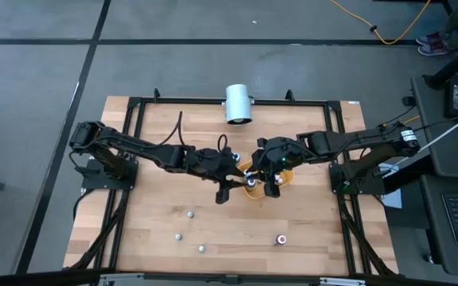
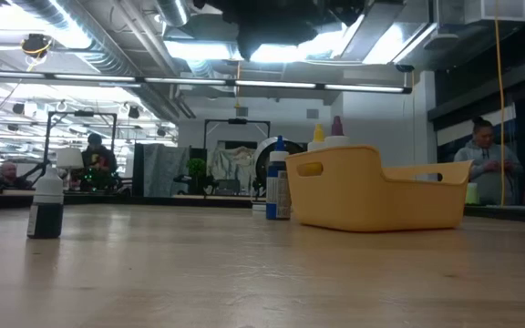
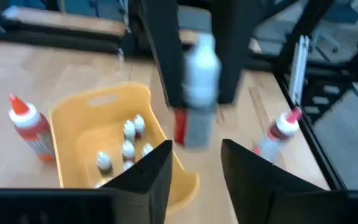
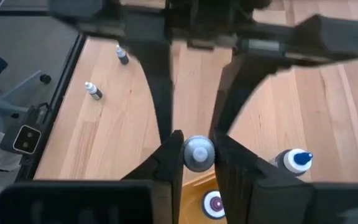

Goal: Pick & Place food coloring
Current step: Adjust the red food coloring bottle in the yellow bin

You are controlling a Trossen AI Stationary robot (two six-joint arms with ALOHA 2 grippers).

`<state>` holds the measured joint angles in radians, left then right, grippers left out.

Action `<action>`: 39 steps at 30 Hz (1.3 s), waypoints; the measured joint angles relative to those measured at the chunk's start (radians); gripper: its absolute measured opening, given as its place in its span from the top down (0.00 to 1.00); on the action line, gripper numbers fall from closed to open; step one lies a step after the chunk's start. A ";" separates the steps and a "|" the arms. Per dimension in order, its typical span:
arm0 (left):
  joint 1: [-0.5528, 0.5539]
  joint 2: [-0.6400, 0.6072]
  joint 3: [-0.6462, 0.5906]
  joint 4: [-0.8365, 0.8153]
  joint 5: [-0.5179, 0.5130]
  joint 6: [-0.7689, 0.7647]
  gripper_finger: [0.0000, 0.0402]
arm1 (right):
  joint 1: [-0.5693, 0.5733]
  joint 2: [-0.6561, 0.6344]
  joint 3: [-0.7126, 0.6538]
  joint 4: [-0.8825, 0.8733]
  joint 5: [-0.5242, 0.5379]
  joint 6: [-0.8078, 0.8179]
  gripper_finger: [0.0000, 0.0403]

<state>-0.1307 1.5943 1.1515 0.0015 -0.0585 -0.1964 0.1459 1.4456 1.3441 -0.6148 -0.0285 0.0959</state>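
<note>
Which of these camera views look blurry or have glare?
Left wrist view: the bottle between the far fingers is smeared, the yellow tray soft. Right wrist view: the right claw on a grey cap is fairly crisp, the other arm beyond blurred. Low view: ceiling lights glare. High view: evenly lit.

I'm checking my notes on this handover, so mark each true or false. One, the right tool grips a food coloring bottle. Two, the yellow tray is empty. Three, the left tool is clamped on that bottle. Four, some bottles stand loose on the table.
1. True: the right tool is shut on a food coloring bottle.
2. False: the yellow tray holds several small bottles.
3. False: the left tool is open and holds nothing.
4. True: loose bottles stand on the table.
</note>
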 joint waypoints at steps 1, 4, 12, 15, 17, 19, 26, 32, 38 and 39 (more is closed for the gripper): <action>-0.001 -0.005 0.000 -0.017 0.012 -0.003 0.64 | 0.000 0.000 0.000 -0.007 0.000 0.000 0.82; -0.009 -0.025 0.000 -0.086 0.026 -0.024 0.59 | 0.000 0.000 0.000 -0.051 0.000 0.000 0.83; -0.055 -0.099 0.000 -0.199 -0.034 -0.026 0.52 | 0.000 -0.004 -0.039 -0.248 0.078 -0.027 0.80; -0.070 -0.114 0.000 -0.193 -0.076 -0.020 0.53 | 0.000 -0.012 -0.117 -0.220 0.081 -0.029 0.82; -0.079 -0.116 0.000 -0.192 -0.105 -0.019 0.53 | -0.001 -0.017 -0.182 -0.175 0.081 -0.033 0.82; -0.085 -0.116 0.000 -0.193 -0.114 -0.019 0.53 | -0.010 -0.019 -0.247 -0.133 0.083 -0.034 0.82; -0.100 -0.116 0.000 -0.194 -0.127 -0.026 0.53 | -0.059 -0.044 -0.383 -0.035 0.114 -0.009 0.83; -0.099 -0.115 0.000 -0.194 -0.132 -0.029 0.53 | -0.105 -0.121 -0.425 -0.005 0.156 -0.012 0.82; -0.099 -0.115 0.000 -0.191 -0.150 -0.028 0.54 | -0.144 -0.163 -0.541 0.125 0.122 0.048 0.83; -0.098 -0.114 0.000 -0.190 -0.151 -0.028 0.54 | -0.144 -0.163 -0.554 0.148 0.118 0.056 0.83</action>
<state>-0.2291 1.4799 1.1515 -0.1890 -0.2090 -0.2249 0.0015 1.2827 0.7898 -0.4667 0.0896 0.1520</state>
